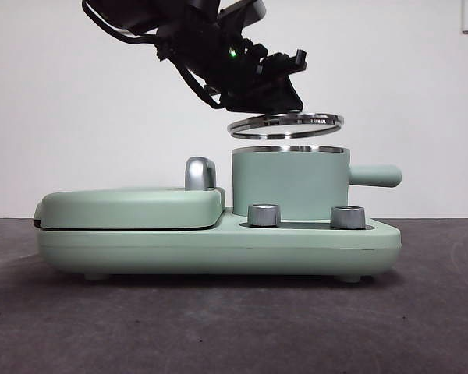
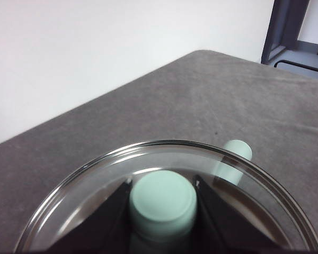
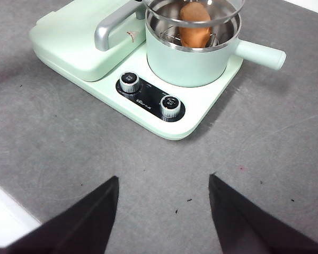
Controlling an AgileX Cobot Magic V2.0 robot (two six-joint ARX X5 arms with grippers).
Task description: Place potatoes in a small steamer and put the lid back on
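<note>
Mint-green enamel is covering nearly everything on the dark grey counter point(image 1: 218, 327). Going from the left in the front view, the flat griddle cover point(image 1: 132, 206) is lying shut on the appliance base point(image 1: 218, 245), its chrome handle point(image 1: 200, 173) is standing just beside the small steamer point(image 1: 288, 183), and the pot's stubby side handle point(image 1: 374, 175) is sticking out to the right. Two silver dials point(image 1: 264, 215) are sitting on the base in front of the pot.

I am holding the lid point(image 1: 285, 125) with my left gripper point(image 2: 162, 203), my fingers point(image 2: 108, 217) clamped on either side of its small mint knob point(image 2: 162, 201). The lid is hanging a little tilted just above the steamer's shiny steel rim, apart from it, with a clear gap showing between the two rims.

From the front I am seeing only the pot's outer wall. My right wrist view is looking down into it: the potatoes point(image 3: 195, 24), one orange-brown rounded lump, are resting inside on a steel rack, with the lid's rim point(image 3: 193, 18) hovering over them. My left wrist view is showing the lid's see-through pane and the pot handle point(image 2: 234, 159) through it.

My right gripper point(image 3: 163, 211) is waiting over bare counter in front of the appliance, fingers point(image 3: 90, 211) spread wide apart and holding nothing.
</note>
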